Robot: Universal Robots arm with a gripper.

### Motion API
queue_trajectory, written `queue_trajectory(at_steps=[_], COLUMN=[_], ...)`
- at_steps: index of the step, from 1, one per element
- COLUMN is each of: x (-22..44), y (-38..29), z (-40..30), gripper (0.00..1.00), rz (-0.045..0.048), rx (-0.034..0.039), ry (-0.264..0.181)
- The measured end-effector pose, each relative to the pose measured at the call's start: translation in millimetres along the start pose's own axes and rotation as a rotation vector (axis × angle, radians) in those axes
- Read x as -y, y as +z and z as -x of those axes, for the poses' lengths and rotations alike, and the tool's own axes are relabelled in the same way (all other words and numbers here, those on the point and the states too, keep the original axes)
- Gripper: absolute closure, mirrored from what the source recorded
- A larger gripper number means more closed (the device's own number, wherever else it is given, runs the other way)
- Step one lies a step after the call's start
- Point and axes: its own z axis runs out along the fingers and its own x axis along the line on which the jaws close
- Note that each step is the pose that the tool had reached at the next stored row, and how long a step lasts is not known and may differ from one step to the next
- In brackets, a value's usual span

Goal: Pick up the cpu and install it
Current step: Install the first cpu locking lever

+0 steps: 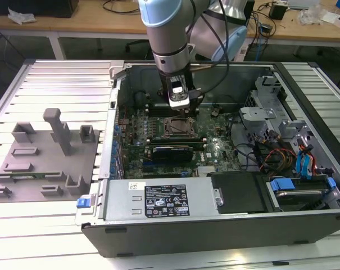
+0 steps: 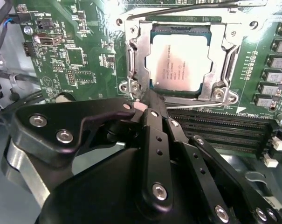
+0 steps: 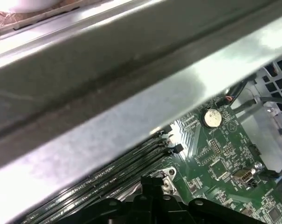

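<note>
The cpu (image 2: 179, 62) lies flat in the socket (image 2: 137, 56) on the green motherboard (image 2: 75, 60), its pale silver top facing up and the metal frame of the socket bordering it on all sides. In the second wrist view the chip sits square within the frame, with a thin wire lever (image 2: 187, 10) running across the board just beyond the socket's far side.

The gripper (image 2: 147, 100) hangs just above the near edge of the socket, its black fingers (image 2: 154, 126) drawn together to a narrow tip. Nothing is held between them. The tip is close to the socket frame; whether it touches the frame cannot be told.

In the exterior view the arm (image 1: 168, 39) reaches straight down into the open computer case (image 1: 226, 225), and the gripper (image 1: 178, 104) stands directly over the socket (image 1: 177, 127) near the middle of the motherboard (image 1: 214, 147). Dark memory slots (image 2: 224, 128) run beside the socket. The case lies on its side on the desk (image 1: 46, 219), toward the exterior view's right. A grey plastic fixture (image 1: 46, 157) with upright blocks rests on the desk near its edge at the exterior view's left, close beside the case.

In the first wrist view a bright metal bar (image 3: 131, 107) crosses close to the camera, and a round coin battery (image 3: 212, 118) shows on the board (image 3: 224, 168) behind it.
</note>
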Motion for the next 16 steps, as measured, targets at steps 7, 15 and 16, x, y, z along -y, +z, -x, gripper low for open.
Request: queue_trajectory(at_steps=[7, 15, 16], x=[-5.7, -8.5, -8.6], y=[-2.0, -3.5, -3.6], z=[-3.6, -12.1, -12.5], gripper=[0.89, 0.89, 0.89], rz=[0.0009, 0.0028, 0.0029], rx=[0.0015, 0.0057, 0.0059], ry=[0.0, 0.002, 0.002])
